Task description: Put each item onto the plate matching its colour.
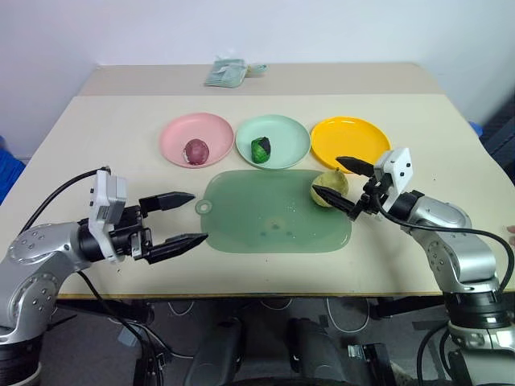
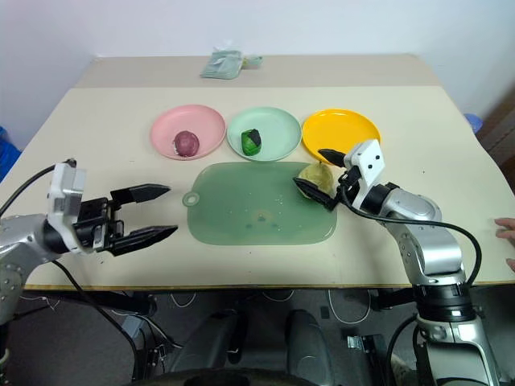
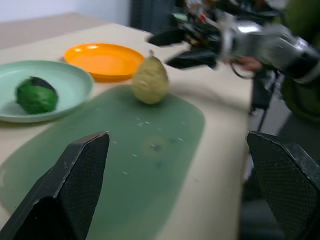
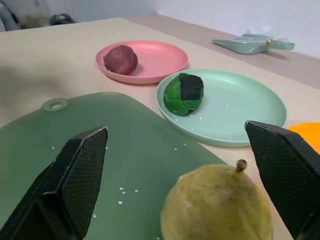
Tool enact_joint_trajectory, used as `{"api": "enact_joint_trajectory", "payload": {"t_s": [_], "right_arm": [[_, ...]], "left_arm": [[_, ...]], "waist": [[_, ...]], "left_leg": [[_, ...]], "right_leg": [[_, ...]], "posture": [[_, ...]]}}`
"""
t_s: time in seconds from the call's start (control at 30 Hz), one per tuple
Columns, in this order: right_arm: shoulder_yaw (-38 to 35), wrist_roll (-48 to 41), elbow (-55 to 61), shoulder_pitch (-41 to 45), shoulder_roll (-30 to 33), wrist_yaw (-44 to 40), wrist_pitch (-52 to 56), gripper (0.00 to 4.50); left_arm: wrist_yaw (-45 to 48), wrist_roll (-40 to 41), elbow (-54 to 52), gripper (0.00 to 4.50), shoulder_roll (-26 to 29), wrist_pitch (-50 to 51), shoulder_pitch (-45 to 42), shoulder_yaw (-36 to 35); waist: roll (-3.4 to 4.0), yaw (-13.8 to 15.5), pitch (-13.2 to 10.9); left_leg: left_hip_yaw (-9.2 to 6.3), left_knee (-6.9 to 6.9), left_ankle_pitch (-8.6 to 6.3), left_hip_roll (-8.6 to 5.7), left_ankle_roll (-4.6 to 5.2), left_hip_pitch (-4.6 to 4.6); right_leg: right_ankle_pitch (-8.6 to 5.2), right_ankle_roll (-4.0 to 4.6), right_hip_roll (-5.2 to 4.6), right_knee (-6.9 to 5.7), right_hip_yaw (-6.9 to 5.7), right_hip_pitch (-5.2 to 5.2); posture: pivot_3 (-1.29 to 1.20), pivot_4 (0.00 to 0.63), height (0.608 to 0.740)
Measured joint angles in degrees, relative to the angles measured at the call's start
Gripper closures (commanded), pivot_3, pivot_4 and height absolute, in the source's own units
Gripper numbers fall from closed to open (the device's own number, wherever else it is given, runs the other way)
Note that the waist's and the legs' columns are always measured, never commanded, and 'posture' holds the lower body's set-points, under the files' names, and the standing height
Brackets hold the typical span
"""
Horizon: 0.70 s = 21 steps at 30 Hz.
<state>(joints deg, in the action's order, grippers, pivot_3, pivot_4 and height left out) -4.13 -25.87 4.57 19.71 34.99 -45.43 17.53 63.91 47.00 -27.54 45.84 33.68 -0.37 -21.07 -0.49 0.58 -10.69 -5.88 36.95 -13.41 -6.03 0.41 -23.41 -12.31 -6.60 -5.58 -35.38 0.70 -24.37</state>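
A: 2 of 3 items placed: maroon item [image 1: 196, 149] on pink plate [image 1: 173, 133], green item [image 1: 261, 149] on mint plate [image 1: 288, 137].

B: Yellow item [image 1: 330, 186] left on mat [image 1: 265, 213], beside orange plate [image 1: 350, 138], bracketed by right gripper [image 1: 344, 183], jaws apart. Left gripper [image 1: 179, 221] also spread, nothing held.

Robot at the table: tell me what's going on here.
The robot is sorting toy foods onto plates by colour. The purple one already sits on the pink plate and the green one on the mint plate. The yellow pear stands on the green mat, and the right gripper is open around it, not yet closed. The orange plate awaits it. The left gripper is open and holds nothing.
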Motion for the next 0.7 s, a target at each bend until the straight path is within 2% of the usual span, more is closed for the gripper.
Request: {"api": "enact_joint_trajectory", "payload": {"t_s": [0.3, 0.7], "right_arm": [[0.48, 2.69, -9.35, 2.48, -0.02, -4.57, -2.24, 0.00], [1.58, 3.26, -8.95, 3.88, -1.33, -4.30, 0.83, 0.00]], "left_arm": [[3.64, 0.05, -2.45, 0.04, 2.52, -2.06, 4.73, -1.58], [4.80, -2.59, -1.25, 0.04, 2.44, -6.60, 6.80, -0.37]], "waist": [[0.07, 0.01, -0.04], [0.07, 0.02, -0.04]], "left_leg": [[0.02, -0.06, -0.01, 0.03, -0.01, 0.00], [0.02, -0.09, -0.01, 0.05, -0.02, 0.00]], "right_leg": [[0.00, 0.01, -0.01, 0.02, 0.01, -0.04], [-0.01, 0.02, -0.01, 0.04, 0.02, -0.05]], "posture": [[0.00, 0.150, 0.740], [0.00, 0.150, 0.740]]}}
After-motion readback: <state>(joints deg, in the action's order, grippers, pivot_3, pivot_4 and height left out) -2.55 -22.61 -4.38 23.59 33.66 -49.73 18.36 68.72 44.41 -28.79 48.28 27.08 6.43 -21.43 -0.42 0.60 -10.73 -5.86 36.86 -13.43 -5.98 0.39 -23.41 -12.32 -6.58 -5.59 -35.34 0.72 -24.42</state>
